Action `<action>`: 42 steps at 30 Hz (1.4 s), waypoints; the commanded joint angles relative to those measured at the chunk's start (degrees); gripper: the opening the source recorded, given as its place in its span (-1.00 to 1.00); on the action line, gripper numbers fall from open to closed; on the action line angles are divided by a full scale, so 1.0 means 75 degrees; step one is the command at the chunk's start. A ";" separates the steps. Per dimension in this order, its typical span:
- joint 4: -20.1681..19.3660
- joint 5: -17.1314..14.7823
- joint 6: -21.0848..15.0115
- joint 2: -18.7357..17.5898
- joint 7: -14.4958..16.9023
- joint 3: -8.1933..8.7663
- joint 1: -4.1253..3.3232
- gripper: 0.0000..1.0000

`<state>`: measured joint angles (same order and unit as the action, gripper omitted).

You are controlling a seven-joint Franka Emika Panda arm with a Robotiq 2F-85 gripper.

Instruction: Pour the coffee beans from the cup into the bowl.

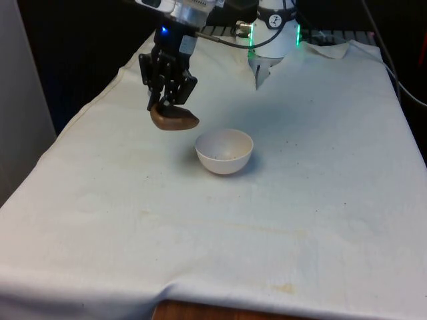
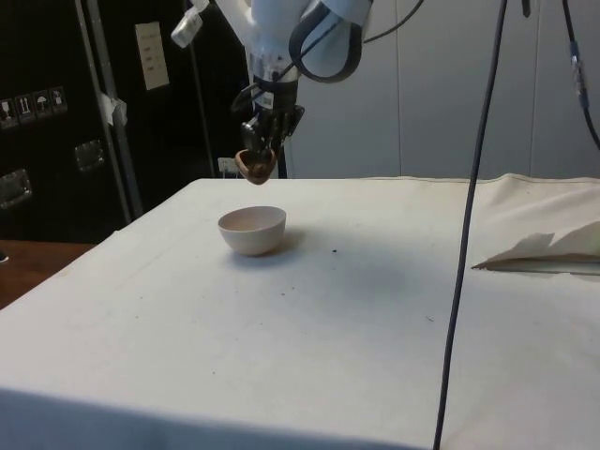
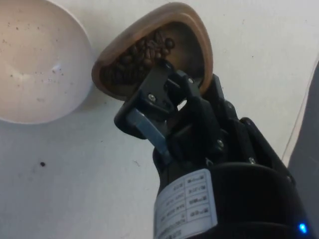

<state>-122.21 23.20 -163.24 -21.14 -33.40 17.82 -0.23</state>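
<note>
A brown wooden cup (image 1: 175, 119) hangs in the air, held by its rim in my black gripper (image 1: 165, 101), which is shut on it. The cup (image 3: 149, 50) is tilted and dark coffee beans (image 3: 137, 57) have gathered at its lower side. A white bowl (image 1: 224, 151) stands on the cloth, lower than the cup and toward the front view's right of it. In the side view the cup (image 2: 255, 163) hovers above and just behind the bowl (image 2: 251, 230). The bowl (image 3: 35, 59) holds no beans, just a few dark specks.
The white cloth (image 1: 267, 227) covers the table, with small dark specks near the bowl. A loose fold of cloth (image 2: 544, 251) lies at the side view's right, and a thin black cable (image 2: 469, 225) hangs in front of that camera.
</note>
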 commanded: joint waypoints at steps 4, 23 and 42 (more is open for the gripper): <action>0.0130 0.0458 -0.0061 -0.0099 -0.0466 0.0283 -0.0153 -0.90; 0.0092 0.1658 -0.0046 0.0023 -0.1841 0.0252 -0.0275 -0.90; -0.0107 0.3575 0.0000 0.0252 -0.3636 0.0237 -0.0367 -0.90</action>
<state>-123.42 47.84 -163.18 -19.60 -58.67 18.22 -1.95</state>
